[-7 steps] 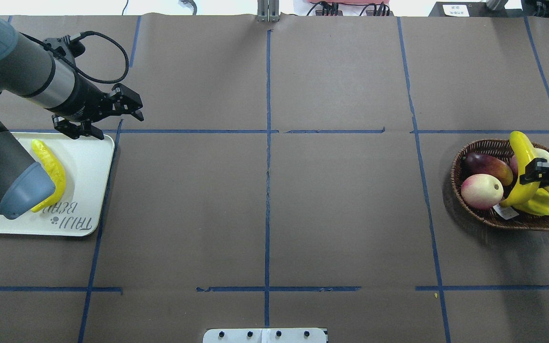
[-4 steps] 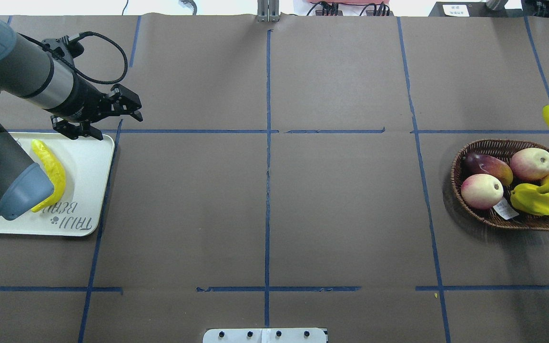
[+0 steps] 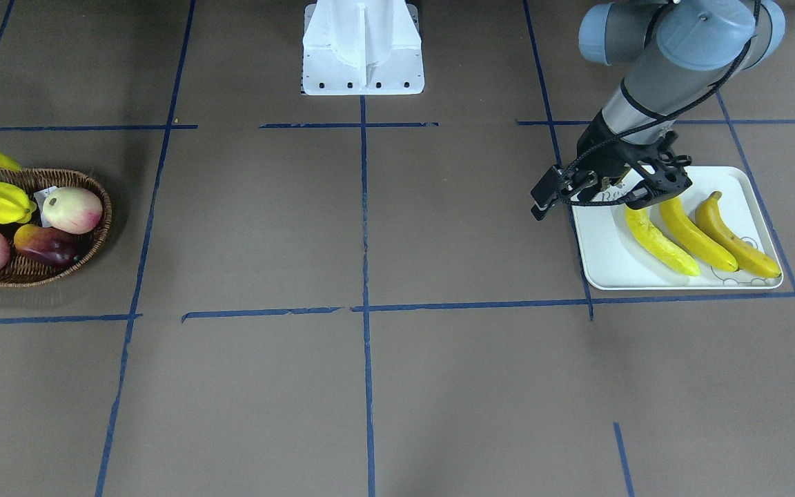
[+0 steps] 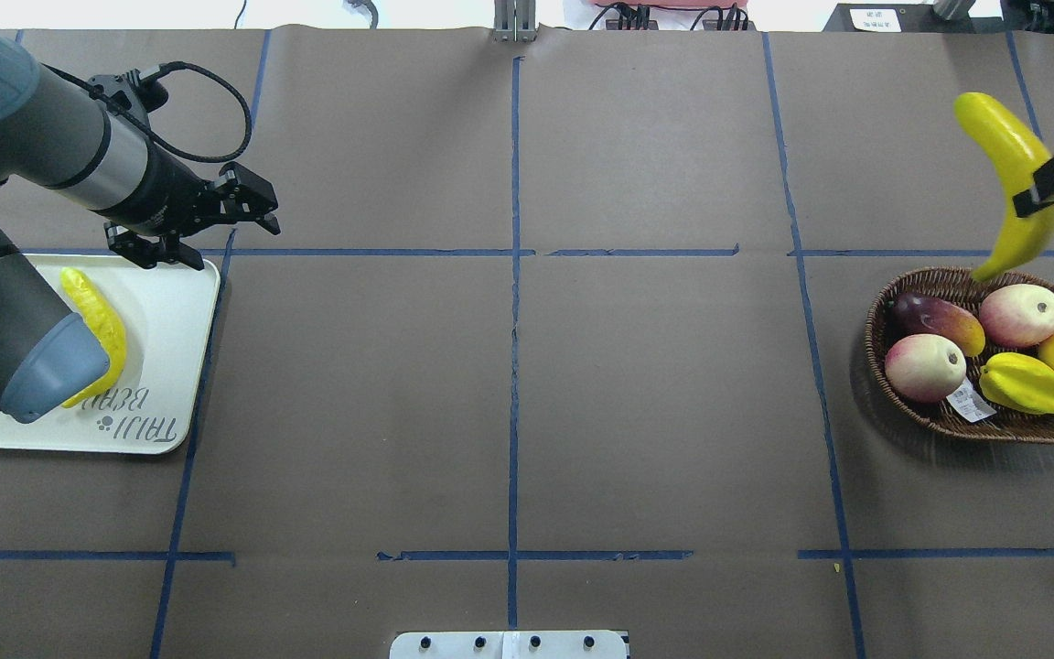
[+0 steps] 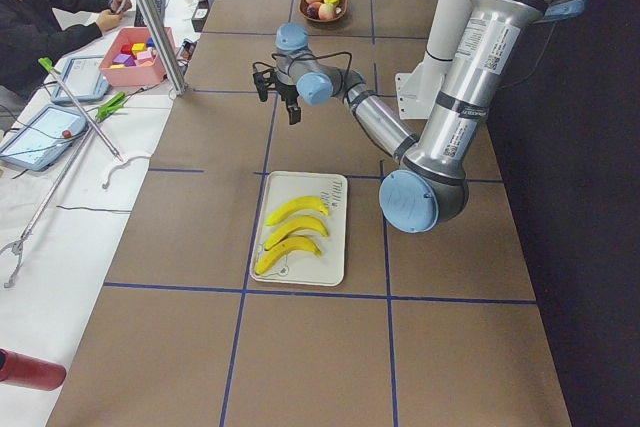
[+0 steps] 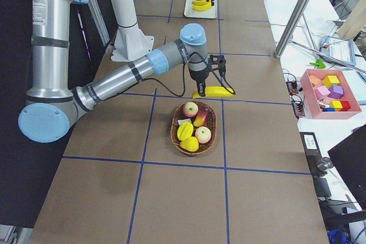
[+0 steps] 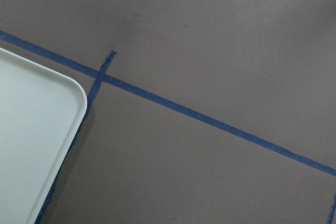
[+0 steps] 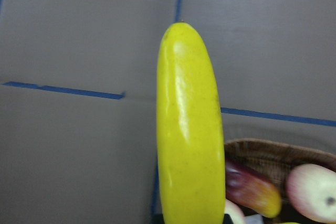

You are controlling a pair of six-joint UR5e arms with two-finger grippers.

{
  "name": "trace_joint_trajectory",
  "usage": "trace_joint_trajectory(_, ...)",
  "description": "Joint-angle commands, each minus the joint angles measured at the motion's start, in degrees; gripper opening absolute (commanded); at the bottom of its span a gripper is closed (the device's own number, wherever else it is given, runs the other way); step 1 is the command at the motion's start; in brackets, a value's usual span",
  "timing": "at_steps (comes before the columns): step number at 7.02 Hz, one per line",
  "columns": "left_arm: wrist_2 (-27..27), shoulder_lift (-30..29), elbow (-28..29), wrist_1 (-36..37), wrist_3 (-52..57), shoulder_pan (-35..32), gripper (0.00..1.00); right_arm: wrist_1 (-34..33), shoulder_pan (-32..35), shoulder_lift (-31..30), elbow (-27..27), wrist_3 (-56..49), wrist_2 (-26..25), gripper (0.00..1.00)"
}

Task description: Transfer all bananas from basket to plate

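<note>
Right end effector: clenched across the middle of a bright yellow banana. I see the banana hanging in the air, clear of everything else, just past the far rim of the basket.

Left end effector: released, jaws well apart and holding nothing. It hovers over the far corner of the plate, and I cannot see it touching the plate or the bench.

Since a second ago: the banana was then low among the basket's fruit, in the same grip. A little later it was up at the basket's right side. Now it sits beyond the wicker in my overhead view, with only its near tip overlapping the rim. The left arm has barely shifted.

Banana's heading: the long axis runs away from the robot toward the bench's far edge and looks close to level in the right-side view. One tip points outward and the other back at the basket. From overhead, the hollow of the curve faces the bench's middle.

Plate: at the robot's left end, it carries three bananas lying side by side and nearly parallel. The outermost is duller and browner.

Basket: at the right end, it holds two peaches, a starfruit and other fruit.
</note>
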Motion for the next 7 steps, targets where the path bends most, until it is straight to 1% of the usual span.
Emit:
trace_joint_trajectory(1, -0.1, -0.7, 0.2, -0.5, -0.1, 0.2, 1.00, -0.4, -10.4, 15.1, -6.4, 7.4, 0.9, 0.00)
trace_joint_trajectory(2, -0.2, -1.4, 0.1, -0.6, -0.2, 0.8, 1.00, 7.2, -14.3, 16.0, -8.4, 10.5, 0.7, 0.01)
trace_joint_trajectory(3, -0.2, -1.9, 0.1, -2.9, -0.6, 3.1, 1.00, 21.0, -18.2, 16.0, -11.9, 20.6, 0.1, 0.01)
trace_joint_trajectory(4, -0.2, -1.9, 0.4, -10.1, -6.9, 3.5, 0.99, 33.6, -23.4, 15.8, -13.3, 32.7, -4.5, 0.01)
trace_joint_trajectory(5, -0.2, -1.8, 1.4, -17.8, -12.7, 4.1, 0.99, 39.7, -29.0, 15.8, -13.3, 39.3, -12.0, 0.01)
trace_joint_trajectory(6, -0.1, -1.9, 1.7, -23.3, -17.9, 5.2, 0.99, 42.1, -33.1, 15.8, -13.2, 42.5, -17.6, 0.01)
trace_joint_trajectory(7, 0.2, -2.8, 2.0, -30.0, -24.2, 6.5, 0.99, 44.1, -35.8, 15.8, -13.2, 43.5, -21.0, 0.01)
